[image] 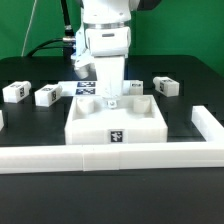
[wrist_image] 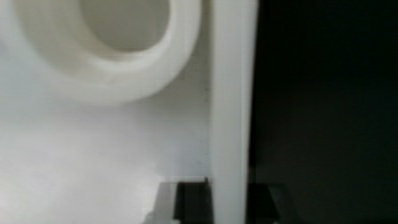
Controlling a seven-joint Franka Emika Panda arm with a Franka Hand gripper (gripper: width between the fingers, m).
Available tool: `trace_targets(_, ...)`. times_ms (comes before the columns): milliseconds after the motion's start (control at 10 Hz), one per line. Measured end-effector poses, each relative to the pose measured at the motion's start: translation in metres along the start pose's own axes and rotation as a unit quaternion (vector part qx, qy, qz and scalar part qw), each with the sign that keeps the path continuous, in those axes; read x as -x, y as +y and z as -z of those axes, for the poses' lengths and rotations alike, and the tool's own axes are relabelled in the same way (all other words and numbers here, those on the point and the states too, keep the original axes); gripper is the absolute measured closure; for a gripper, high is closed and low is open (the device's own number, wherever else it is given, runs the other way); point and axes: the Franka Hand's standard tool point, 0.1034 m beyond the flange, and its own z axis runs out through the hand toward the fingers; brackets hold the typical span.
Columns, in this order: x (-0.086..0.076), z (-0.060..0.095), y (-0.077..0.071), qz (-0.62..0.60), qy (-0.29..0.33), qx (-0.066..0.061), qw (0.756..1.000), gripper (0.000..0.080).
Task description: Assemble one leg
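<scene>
The large white square panel (image: 115,122) lies in the middle of the table, its front face bearing a tag. My gripper (image: 110,99) reaches straight down onto the panel's far edge. In the wrist view my gripper (wrist_image: 230,198) has its dark fingers (wrist_image: 192,203) on either side of the panel's thin white edge (wrist_image: 231,110), shut on it. A round corner hole (wrist_image: 125,30) in the panel shows beside that edge. Small white legs with tags lie apart from the gripper: two at the exterior view's left (image: 15,91) (image: 47,95), two at its right (image: 136,87) (image: 166,87).
A long white border rail (image: 110,158) runs across the front, with a side arm at the exterior view's right (image: 205,125). The marker board (image: 88,89) lies just behind the panel, by the gripper. A green backdrop stands at the rear.
</scene>
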Motion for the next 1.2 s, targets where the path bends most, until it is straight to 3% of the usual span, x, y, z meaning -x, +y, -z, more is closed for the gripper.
trace_targets(200,-0.003,0.001,0.008,0.012,-0.001,-0.002,1.000,0.0742)
trace_targets(500,-0.003,0.000,0.008,0.004,-0.001,0.000,1.000,0.0742)
trace_targets(900,-0.041,-0.001,0.021,-0.023,0.006,0.007,1.000,0.0742)
trace_targets(1200,-0.055,-0.002,0.037,-0.013,0.012,0.015,1.000,0.0742)
